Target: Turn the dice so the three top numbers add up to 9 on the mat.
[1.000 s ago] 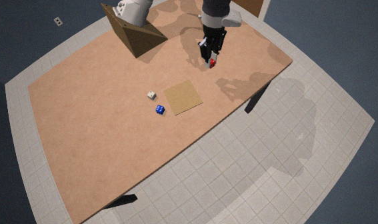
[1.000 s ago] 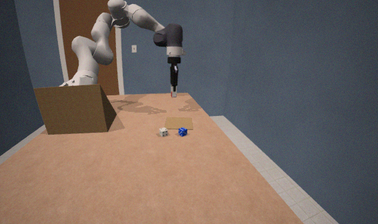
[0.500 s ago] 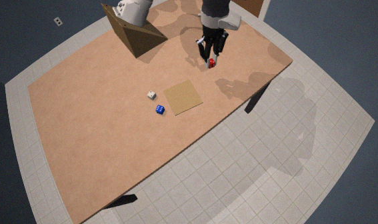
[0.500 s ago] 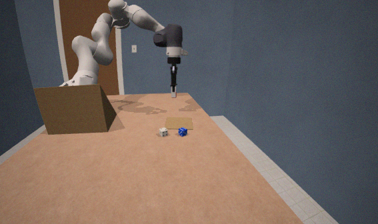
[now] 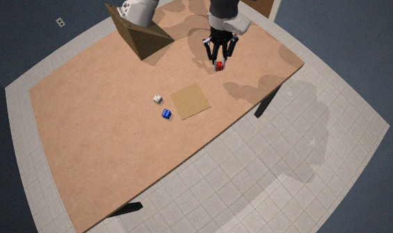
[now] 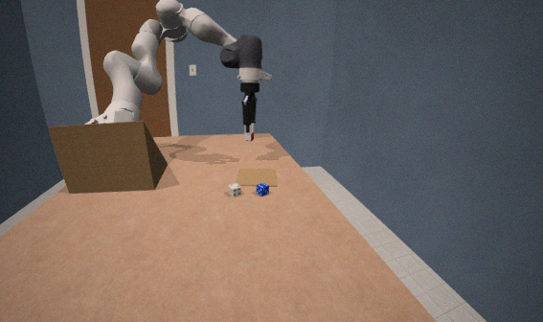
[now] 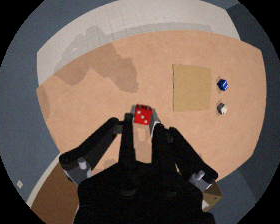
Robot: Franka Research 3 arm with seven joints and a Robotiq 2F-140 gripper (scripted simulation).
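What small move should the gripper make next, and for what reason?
Probably carry the red die over the mat, staying raised: the gripper holds it above the table, off to the mat's side, and no die is on the mat.

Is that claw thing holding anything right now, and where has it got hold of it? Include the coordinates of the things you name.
Yes, the gripper (image 5: pixel 220 65) (image 6: pixel 249 138) (image 7: pixel 143 119) has the red die (image 5: pixel 219 66) (image 6: pixel 252 136) (image 7: pixel 143 115) pinched by two opposite sides.

Red die (image 5: pixel 219 66) (image 6: pixel 252 137) (image 7: pixel 143 115) in hand (image 5: pixel 219 63) (image 6: pixel 249 136) (image 7: pixel 143 119), above tbl; white (image 5: pixel 157 99) (image 6: pixel 235 190) (image 7: pixel 222 108) & blue (image 5: pixel 166 114) (image 6: pixel 262 190) (image 7: pixel 223 85) beside mat (image 5: pixel 190 101) (image 6: pixel 257 177) (image 7: pixel 192 88).
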